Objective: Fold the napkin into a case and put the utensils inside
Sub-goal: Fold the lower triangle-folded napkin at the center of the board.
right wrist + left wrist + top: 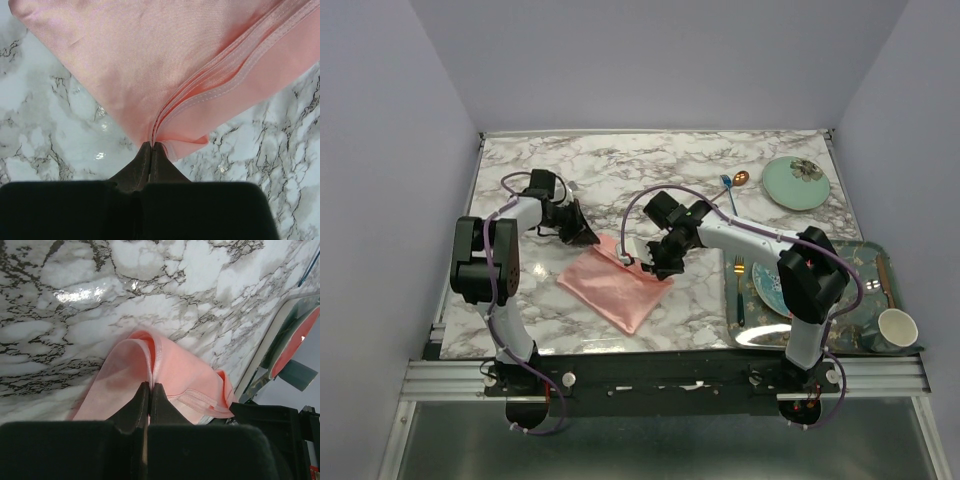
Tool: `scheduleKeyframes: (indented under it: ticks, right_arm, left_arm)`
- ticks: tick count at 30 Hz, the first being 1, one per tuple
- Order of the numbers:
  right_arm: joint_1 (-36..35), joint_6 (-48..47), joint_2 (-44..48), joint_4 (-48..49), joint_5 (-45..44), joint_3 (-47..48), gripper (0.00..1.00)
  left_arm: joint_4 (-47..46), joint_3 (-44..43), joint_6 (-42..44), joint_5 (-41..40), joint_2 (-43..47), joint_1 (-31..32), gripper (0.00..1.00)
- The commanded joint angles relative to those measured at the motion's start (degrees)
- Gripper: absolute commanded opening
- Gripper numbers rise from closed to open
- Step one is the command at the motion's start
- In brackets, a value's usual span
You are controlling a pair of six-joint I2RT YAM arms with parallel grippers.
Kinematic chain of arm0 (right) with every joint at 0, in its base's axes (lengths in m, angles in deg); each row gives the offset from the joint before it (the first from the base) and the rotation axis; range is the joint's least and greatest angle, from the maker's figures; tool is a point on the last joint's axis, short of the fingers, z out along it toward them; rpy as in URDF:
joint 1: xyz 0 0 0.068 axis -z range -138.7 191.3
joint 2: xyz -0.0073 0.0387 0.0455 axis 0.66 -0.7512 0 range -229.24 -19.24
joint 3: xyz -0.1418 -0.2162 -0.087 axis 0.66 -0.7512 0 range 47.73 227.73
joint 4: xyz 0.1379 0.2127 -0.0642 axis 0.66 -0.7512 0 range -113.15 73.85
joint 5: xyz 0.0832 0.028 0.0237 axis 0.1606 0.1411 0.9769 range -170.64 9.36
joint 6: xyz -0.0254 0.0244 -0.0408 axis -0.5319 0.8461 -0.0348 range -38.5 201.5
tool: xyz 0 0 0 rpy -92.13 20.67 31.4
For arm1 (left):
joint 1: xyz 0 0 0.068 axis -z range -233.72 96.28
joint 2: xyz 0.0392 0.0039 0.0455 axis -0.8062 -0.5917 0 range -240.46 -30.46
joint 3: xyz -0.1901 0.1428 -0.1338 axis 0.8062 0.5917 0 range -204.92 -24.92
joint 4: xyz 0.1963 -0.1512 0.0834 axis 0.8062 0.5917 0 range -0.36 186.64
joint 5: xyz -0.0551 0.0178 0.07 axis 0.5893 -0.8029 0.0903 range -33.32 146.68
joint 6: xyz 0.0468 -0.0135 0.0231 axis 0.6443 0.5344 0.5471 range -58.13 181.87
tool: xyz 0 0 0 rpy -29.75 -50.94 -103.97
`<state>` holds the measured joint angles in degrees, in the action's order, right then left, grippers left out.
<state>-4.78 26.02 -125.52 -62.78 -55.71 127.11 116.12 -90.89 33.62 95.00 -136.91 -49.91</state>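
Both tools pinched shut on the folded napkin [615,287], middle of the counter [620,170].
The left tool [150,386] grips the cloth's far-left corner; the right tool [151,146] grips the stacked hemmed edges at its right corner. The napkin lies flat between them, a pink rectangle set diagonally. The copper spoon [741,178] and blue fork [728,186] lie well apart from it, far right, beside a pale green plate [796,182].
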Motion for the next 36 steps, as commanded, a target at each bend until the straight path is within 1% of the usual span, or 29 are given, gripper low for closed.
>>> scheduleKeyframes:
  ticks: [1,11,15,18,22,25,27,31,34,35,36]
  right_arm:
    - [-0.8,2.1,0.5,-1.2,2.3,0.7,0.01]
    - [-1.0,1.3,-6.7,5.4,-3.9,-2.7,0.01]
    - [-0.8,0.4,-9.6,7.6,-8.3,-2.2,0.01]
    - [0.2,0.3,-11.4,7.6,-8.6,0.4,0.01]
    - [0.9,-1.2,-12.5,7.4,-9.5,2.6,0.01]
    - [1.2,-1.9,-13.2,7.4,-10.0,3.7,0.01]
    - [1.2,-2.0,-13.6,7.2,-10.1,4.6,0.01]
    - [1.2,-2.4,-14.7,7.1,-10.0,6.1,0.01]
    - [1.1,-3.2,-14.7,7.1,-10.2,6.2,0.01]
    - [1.2,-3.4,-14.4,7.1,-10.3,6.2,0.01]
    - [1.2,-3.7,-14.3,7.0,-10.1,6.1,0.01]
  left_arm:
    - [0.3,2.4,1.2,-1.8,2.2,-0.4,0.00]
    - [2.3,2.6,4.3,-5.6,-2.9,-2.7,0.00]
    - [2.7,1.9,4.4,-7.2,-3.9,-3.4,0.00]
    - [2.3,0.9,4.1,-8.0,-4.9,-3.4,0.00]
    - [1.4,-1.2,3.7,-7.7,-5.8,-5.4,0.00]
    - [0.4,-1.3,2.9,-6.8,-5.9,-6.4,0.03]
    - [0.3,-1.4,2.6,-6.9,-6.4,-7.2,0.03]
    - [0.2,-2.0,2.7,-5.9,-7.7,-7.9,0.00]
    - [-0.3,-1.4,2.8,-5.5,-6.8,-8.0,0.00]
    - [-0.2,-1.3,2.9,-5.7,-6.1,-8.0,0.01]
    - [0.1,-1.2,3.0,-5.4,-5.8,-8.4,0.04]
